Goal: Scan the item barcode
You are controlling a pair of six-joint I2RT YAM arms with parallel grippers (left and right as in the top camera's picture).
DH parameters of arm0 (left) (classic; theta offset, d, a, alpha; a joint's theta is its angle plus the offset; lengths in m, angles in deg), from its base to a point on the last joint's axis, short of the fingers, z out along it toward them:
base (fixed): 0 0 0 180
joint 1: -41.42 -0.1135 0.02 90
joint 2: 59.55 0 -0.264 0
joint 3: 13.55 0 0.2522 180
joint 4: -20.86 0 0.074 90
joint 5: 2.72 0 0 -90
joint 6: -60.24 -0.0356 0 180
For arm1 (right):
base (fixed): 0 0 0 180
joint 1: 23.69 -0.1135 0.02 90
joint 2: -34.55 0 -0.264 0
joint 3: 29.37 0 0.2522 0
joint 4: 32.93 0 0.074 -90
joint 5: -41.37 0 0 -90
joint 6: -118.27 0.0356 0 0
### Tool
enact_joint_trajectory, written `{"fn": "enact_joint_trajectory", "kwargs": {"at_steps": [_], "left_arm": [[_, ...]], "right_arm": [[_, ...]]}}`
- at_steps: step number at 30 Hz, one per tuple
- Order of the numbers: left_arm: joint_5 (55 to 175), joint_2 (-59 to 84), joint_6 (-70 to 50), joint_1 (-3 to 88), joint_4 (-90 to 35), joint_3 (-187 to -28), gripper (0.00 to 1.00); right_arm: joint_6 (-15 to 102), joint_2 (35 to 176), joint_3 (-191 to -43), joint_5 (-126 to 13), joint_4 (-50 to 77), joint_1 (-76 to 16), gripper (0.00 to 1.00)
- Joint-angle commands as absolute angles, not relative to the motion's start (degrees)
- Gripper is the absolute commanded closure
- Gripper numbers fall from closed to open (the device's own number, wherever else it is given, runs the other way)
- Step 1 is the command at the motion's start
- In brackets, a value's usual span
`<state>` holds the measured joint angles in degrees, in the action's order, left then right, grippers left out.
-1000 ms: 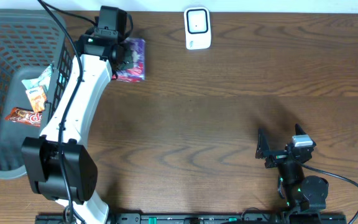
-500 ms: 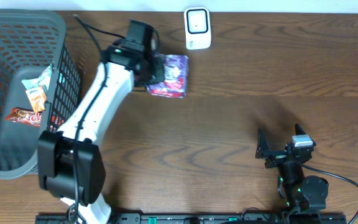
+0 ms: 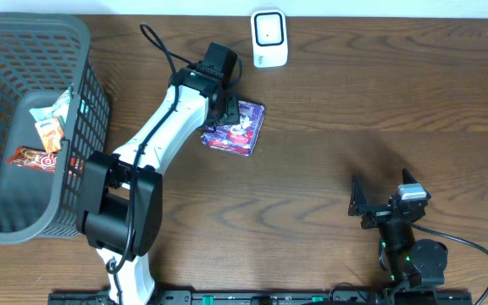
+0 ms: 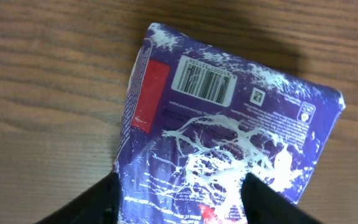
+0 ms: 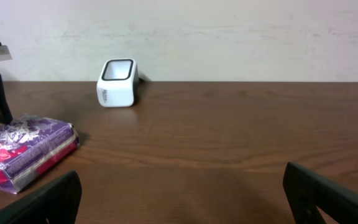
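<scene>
change of place: one second ago the purple packet [image 3: 237, 127] was near the upper right corner of the basket [image 3: 24, 27], under the left gripper [image 3: 224, 103]; half a second ago it was midway; now it lies further right, below the scanner [image 3: 269, 38] and a little to its left
change of grip: earlier the left claw was pinched on the packet; now its fingers [image 4: 98, 199] are spread wide over the far left corner of the packet, so it has let go
no change: the right arm, the scanner and the basket stand as before
packet, position: flat on the table [image 3: 354, 102], near the scanner but apart from it; turned a little askew to the table edge
packet, face: in the left wrist view the barcode [image 4: 205, 81] is on the upper side, beside a red panel; white streaks run over the purple wrapper
left arm, pose: the white link goes diagonally from the base at the near left up to the right; the wrist is bent above the left edge of the packet
right arm, pose: folded close to its base at the near right; the right gripper [image 3: 382, 199] faces the far side of the table, released, both fingers at the sides of its own view; well apart from the packet
basket, content: a red-brown bar [image 3: 34, 158] and some light packets [image 3: 51, 119] lie on the bottom
</scene>
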<state>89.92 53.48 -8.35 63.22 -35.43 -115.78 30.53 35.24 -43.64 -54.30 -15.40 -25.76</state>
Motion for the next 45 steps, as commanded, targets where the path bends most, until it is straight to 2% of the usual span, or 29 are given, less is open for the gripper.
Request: {"fn": "enact_joint_trajectory", "kwargs": {"at_steps": [1,7,8,10,20,24,26,35,45], "left_arm": [[88.50,52.87,-8.17,62.91,-35.69,-115.89,0.34],[88.48,48.65,-10.27,61.56,-37.20,-118.38,0.32],[88.48,47.40,-10.66,61.17,-37.16,-118.38,0.26],[88.06,44.96,-10.64,60.31,-37.16,-118.38,0.23],[89.74,37.20,-10.86,59.74,-40.35,-118.36,0.23],[98.18,37.72,-16.54,61.21,-40.00,-118.08,0.22],[100.19,38.57,-18.75,62.41,-39.76,-117.49,0.16],[99.88,44.87,-19.91,69.21,-36.98,-116.55,0.15],[78.68,52.78,-19.89,77.54,-32.96,-116.55,0.14]], "right_arm": [[29.70,34.94,-43.45,-54.11,-15.33,-26.30,0.01],[29.70,34.94,-43.45,-54.11,-15.33,-26.32,0.01],[29.70,34.94,-43.45,-54.11,-15.33,-26.30,0.01],[29.68,34.94,-43.45,-54.11,-15.33,-26.32,0.01],[29.70,34.94,-43.45,-54.11,-15.33,-26.32,0.01],[29.70,34.94,-43.45,-54.11,-15.33,-26.32,0.01],[29.70,34.94,-43.45,-54.11,-15.33,-26.32,0.01],[29.70,34.94,-43.45,-54.11,-15.33,-26.32,0.01],[29.70,34.94,-43.45,-54.11,-15.33,-26.32,0.01]]}}
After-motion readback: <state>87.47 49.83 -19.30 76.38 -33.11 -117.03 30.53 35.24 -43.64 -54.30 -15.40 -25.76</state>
